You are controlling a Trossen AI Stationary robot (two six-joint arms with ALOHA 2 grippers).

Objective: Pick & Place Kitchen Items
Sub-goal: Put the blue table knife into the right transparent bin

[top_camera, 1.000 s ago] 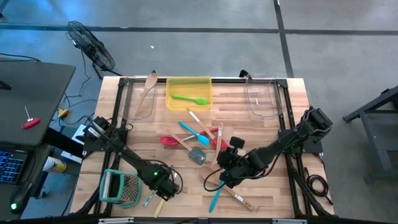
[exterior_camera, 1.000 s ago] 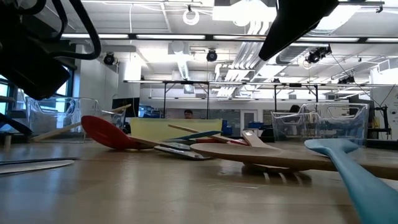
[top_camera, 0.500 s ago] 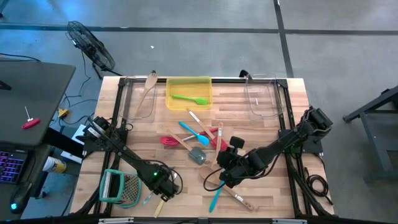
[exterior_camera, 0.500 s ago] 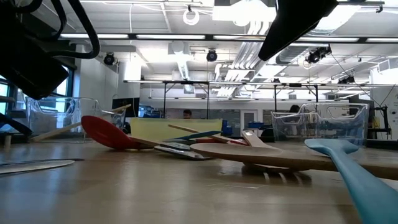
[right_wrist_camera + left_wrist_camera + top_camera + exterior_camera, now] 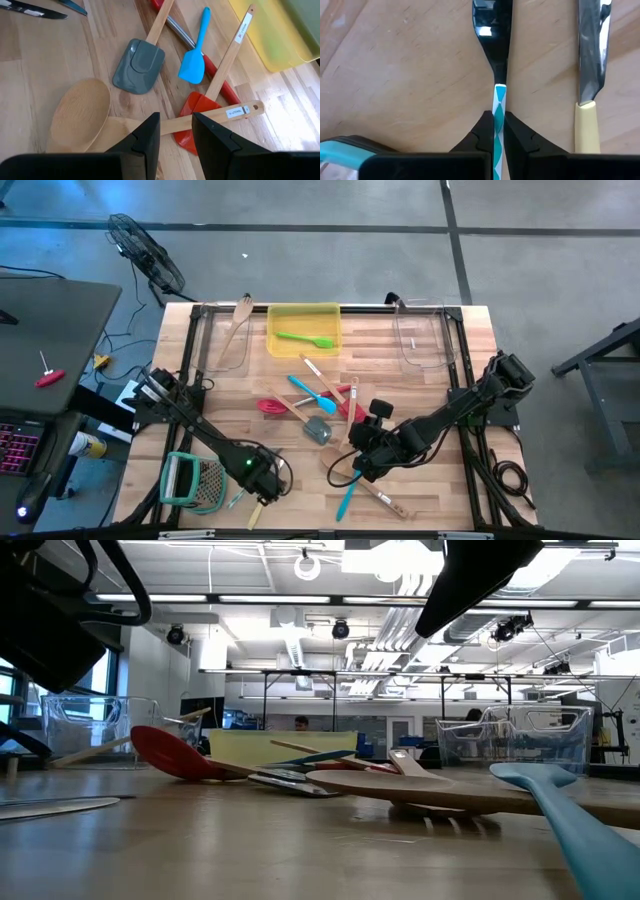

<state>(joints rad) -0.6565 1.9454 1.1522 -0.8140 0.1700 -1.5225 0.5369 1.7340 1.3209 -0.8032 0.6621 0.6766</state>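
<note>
Our left gripper (image 5: 499,131) has its fingers clenched on the thin teal-and-white patterned handle of a dark metal fork (image 5: 493,30) lying flat at the near-left of the wooden worktop (image 5: 420,390). That skinny handle could probably twist or slip when lifting. The right gripper (image 5: 175,131) hovers part-open over the wooden spoon (image 5: 80,115), holding nothing.

— How's the light?
— Bright and even from overhead; ceiling lights (image 5: 400,558) flare white in the low view, and a dark arm (image 5: 60,610) there is a silhouette.
— Any glare or blur?
— A fork (image 5: 493,30) mirrors the lights. A blue spatula (image 5: 570,820) close to the lens looks soft, perhaps out of focus.
</note>
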